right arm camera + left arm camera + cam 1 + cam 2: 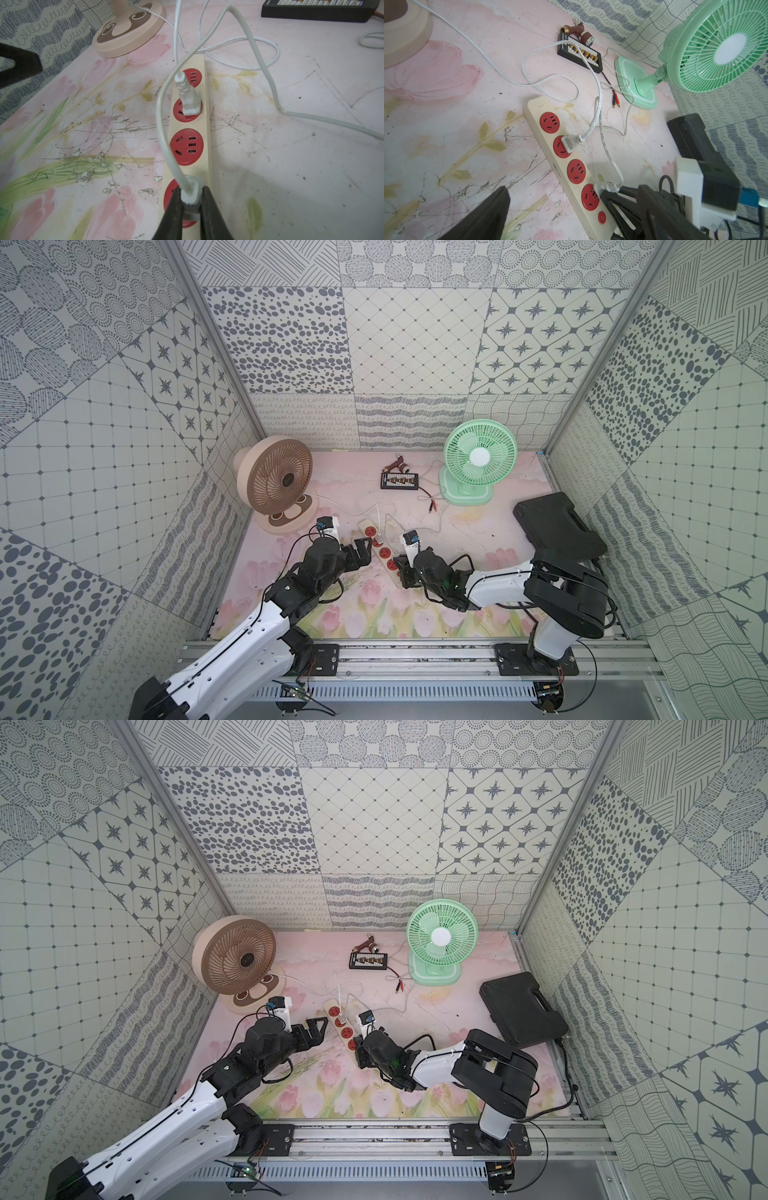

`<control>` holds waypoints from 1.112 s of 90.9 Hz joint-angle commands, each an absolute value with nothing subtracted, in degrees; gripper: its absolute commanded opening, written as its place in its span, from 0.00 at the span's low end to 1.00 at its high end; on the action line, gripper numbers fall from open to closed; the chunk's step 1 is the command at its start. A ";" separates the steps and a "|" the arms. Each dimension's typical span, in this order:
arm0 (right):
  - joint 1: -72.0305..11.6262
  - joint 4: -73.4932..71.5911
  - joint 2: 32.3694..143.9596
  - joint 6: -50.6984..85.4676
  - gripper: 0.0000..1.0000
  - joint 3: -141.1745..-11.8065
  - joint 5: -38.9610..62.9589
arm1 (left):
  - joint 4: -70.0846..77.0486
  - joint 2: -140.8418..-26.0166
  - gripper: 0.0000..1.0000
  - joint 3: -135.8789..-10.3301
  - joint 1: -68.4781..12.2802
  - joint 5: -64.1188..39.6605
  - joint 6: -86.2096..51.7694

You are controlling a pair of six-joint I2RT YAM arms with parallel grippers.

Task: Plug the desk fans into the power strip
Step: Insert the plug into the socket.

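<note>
Bright even light, apparently soft foreground

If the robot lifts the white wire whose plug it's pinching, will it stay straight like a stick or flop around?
Probably flop: the white wire bends in loose loops over the power strip. It looks thin, so likely light. The plug pinched in the right hand seems stiffer, like a solid little block.
</note>
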State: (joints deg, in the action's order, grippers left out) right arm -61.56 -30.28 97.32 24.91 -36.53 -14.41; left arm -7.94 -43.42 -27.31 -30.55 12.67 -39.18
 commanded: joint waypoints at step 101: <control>-68.02 -18.54 103.42 23.40 0.00 -33.87 -18.82 | -4.98 -43.33 0.99 -27.25 -29.62 12.37 -37.44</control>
State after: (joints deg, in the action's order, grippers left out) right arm -65.56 -31.70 99.57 22.24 -36.34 -22.63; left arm -7.97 -43.42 -27.31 -30.55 12.67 -38.83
